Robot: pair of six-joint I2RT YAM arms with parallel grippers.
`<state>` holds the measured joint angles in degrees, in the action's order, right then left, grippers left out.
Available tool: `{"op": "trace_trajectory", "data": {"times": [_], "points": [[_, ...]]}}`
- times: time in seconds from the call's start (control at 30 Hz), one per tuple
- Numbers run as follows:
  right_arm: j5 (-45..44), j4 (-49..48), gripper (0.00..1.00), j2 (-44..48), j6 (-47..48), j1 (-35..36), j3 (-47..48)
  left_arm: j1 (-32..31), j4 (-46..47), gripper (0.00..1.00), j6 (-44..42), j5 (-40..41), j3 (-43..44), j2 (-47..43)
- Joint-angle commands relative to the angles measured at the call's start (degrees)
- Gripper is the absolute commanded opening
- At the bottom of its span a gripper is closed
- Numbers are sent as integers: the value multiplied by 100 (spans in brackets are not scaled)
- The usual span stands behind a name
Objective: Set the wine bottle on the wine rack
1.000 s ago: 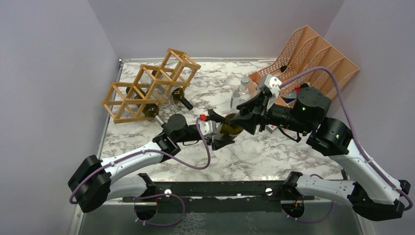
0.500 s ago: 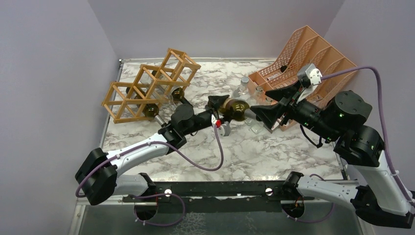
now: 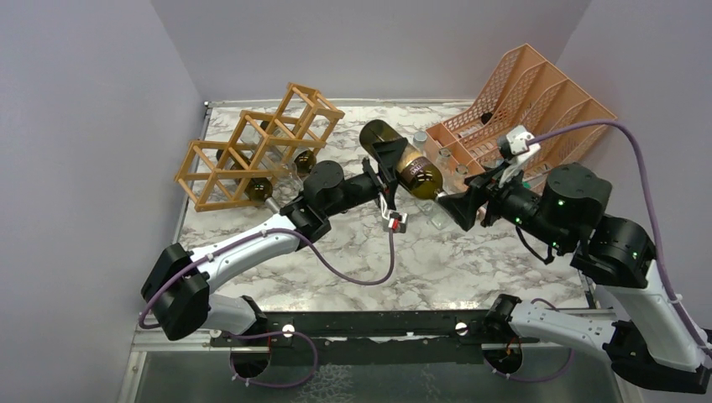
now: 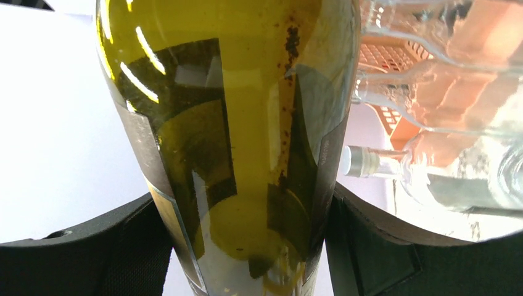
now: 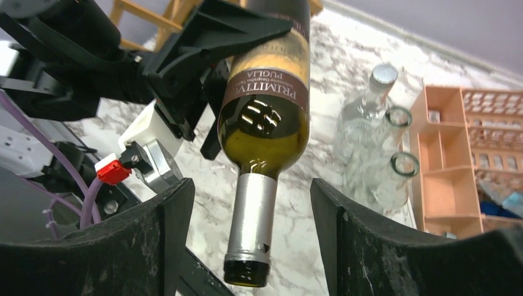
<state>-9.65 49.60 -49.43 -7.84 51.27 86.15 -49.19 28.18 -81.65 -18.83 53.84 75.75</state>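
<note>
The wine bottle (image 3: pixel 413 173), olive-green glass with a brown label, hangs nearly level in the air over mid-table, base toward the back and silver-foiled neck toward the right arm. My left gripper (image 3: pixel 387 165) is shut on its body; in the left wrist view the bottle (image 4: pixel 234 123) fills the gap between both black fingers (image 4: pixel 92 246). My right gripper (image 3: pixel 458 209) is open at the neck end. In the right wrist view the neck (image 5: pixel 253 216) lies between the right gripper's (image 5: pixel 248 206) fingers without touching either. The tan wooden wine rack (image 3: pixel 252 151) stands at the back left.
Dark bottles (image 3: pixel 260 190) lie in the rack's lower cells. Clear glass bottles (image 5: pixel 370 123) stand beside the salmon-orange perforated organiser (image 3: pixel 537 92) at the back right. Purple walls close in on the left, back and right sides of the marble table (image 3: pixel 437 269).
The right gripper has opened off the bottle and drawn back to the right. The left arm has carried the bottle upward and toward the back, turning it nearly level.
</note>
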Motion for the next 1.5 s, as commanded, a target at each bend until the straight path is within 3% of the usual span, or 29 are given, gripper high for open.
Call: {"op": "trace_trajectory", "data": {"times": [0.0,0.4,0.83,0.93,1.1,1.17,1.2,1.23,1.27,1.3,1.33,1.37,1.47], "points": [[-276,486,70,-26,-328,9,-422,5,334,0,-1265,-11,401,70],[-83,90,60,-322,-777,15,-1512,1,198,0,-1803,-253,191,-54],[-57,-607,48,-751,-1182,11,-2018,-4,73,0,-2281,-132,54,-79],[-112,-691,41,-739,-1194,15,-2129,-4,60,0,-2152,-119,73,-108],[-279,-789,5,-687,-1114,9,-2141,-4,56,0,-1964,-137,84,-177],[-372,-830,1,-644,-1086,11,-2117,-4,56,0,-1915,-144,79,-198],[-433,-856,1,-603,-1069,8,-2101,-8,56,5,-1902,-151,70,-205],[-504,-891,1,-577,-1071,13,-2080,-4,61,23,-1892,-154,59,-209],[-593,-928,1,-545,-1071,10,-2069,-10,64,51,-1869,-159,43,-217],[-679,-986,1,-504,-1067,9,-2062,-8,64,66,-1843,-150,36,-214],[-772,-1056,1,-463,-1065,11,-2052,-6,62,93,-1845,-103,16,-188],[-899,-1129,1,-425,-1078,8,-2042,-14,64,98,-1924,-24,-23,-157],[-1287,-1364,1,-348,-1157,13,-1995,-129,81,99,-2174,449,-136,-63]]}}
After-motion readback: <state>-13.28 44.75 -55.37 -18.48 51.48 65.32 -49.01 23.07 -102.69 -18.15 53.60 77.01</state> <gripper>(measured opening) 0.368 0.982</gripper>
